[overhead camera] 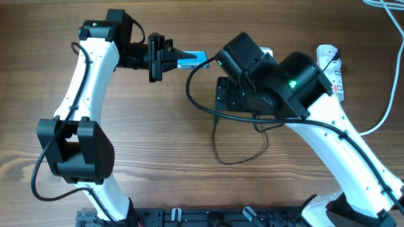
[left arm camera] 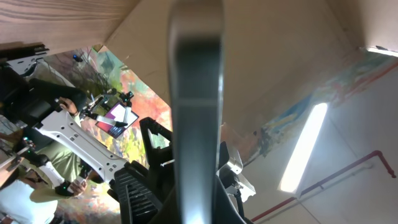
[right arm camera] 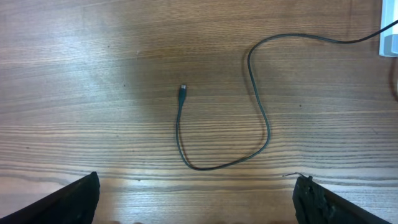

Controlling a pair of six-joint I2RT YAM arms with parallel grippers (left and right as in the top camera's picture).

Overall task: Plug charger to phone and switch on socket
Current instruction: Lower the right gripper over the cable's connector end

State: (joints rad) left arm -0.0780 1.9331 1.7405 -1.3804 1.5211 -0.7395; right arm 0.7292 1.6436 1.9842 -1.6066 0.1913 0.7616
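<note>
My left gripper (overhead camera: 169, 58) is shut on the phone (overhead camera: 192, 61) and holds it above the table, its cyan screen showing past the fingers. In the left wrist view the phone (left arm camera: 196, 93) is a grey edge-on bar between the fingers (left arm camera: 196, 193). The charger cable (overhead camera: 221, 154) lies in loops on the table. Its metal-tipped connector (right arm camera: 183, 88) lies free on the wood below my right gripper (right arm camera: 196, 199), which is wide open and empty. In the overhead view the right gripper (overhead camera: 224, 94) hangs over the cable. The white socket (overhead camera: 332, 69) lies at the far right, partly hidden by the right arm.
The socket's thick white cord (overhead camera: 392, 88) runs along the right edge of the table. A corner of the socket (right arm camera: 390, 38) shows at the top right of the right wrist view, where the charger cable (right arm camera: 261, 118) leads to it.
</note>
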